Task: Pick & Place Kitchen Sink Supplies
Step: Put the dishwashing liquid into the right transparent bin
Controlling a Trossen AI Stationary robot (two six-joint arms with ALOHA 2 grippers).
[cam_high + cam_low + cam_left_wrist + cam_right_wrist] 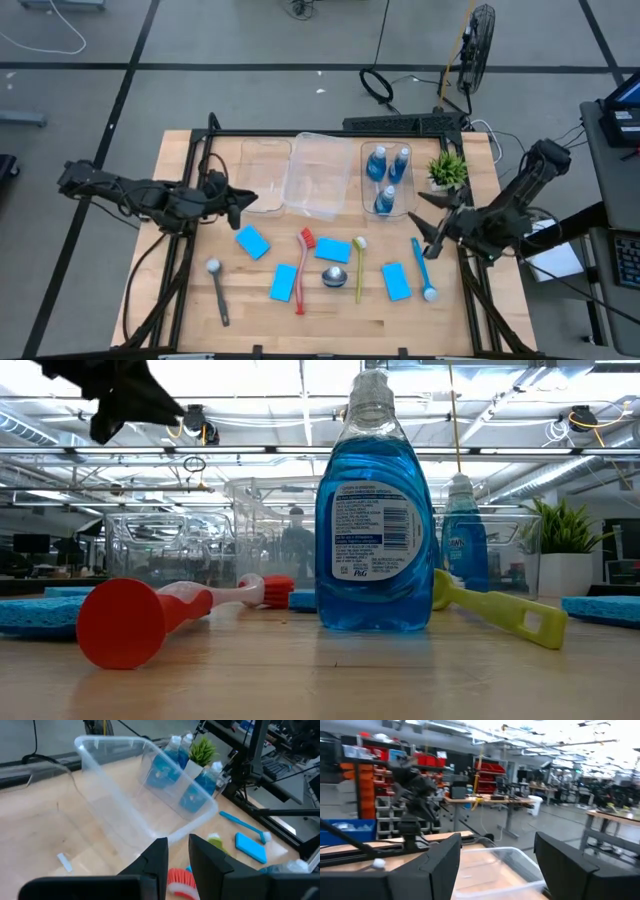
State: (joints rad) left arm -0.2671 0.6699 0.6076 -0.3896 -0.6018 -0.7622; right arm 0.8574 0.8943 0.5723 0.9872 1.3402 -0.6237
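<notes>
Four flat, spongy blue sponges and slim plastic brushes lie on the wooden bench, with three glossy blue bottles upright in the clear bin and a fourth bottle standing among the brushes. The left tool, fingers a narrow gap apart, hangs empty by the bins, just beyond the nearest sponge. The right tool, fingers wide apart and empty, sits just beside the blue brush, whose long axis runs roughly front-to-back.

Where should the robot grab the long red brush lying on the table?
Probably on the slim middle of the red long-handled brush, coming straight down from above. It lies flat on the wooden table, running near to far, so the gripper should close across its narrow width. Blue flat sponges sit close on both sides, so mid-handle looks tight but workable.
</notes>
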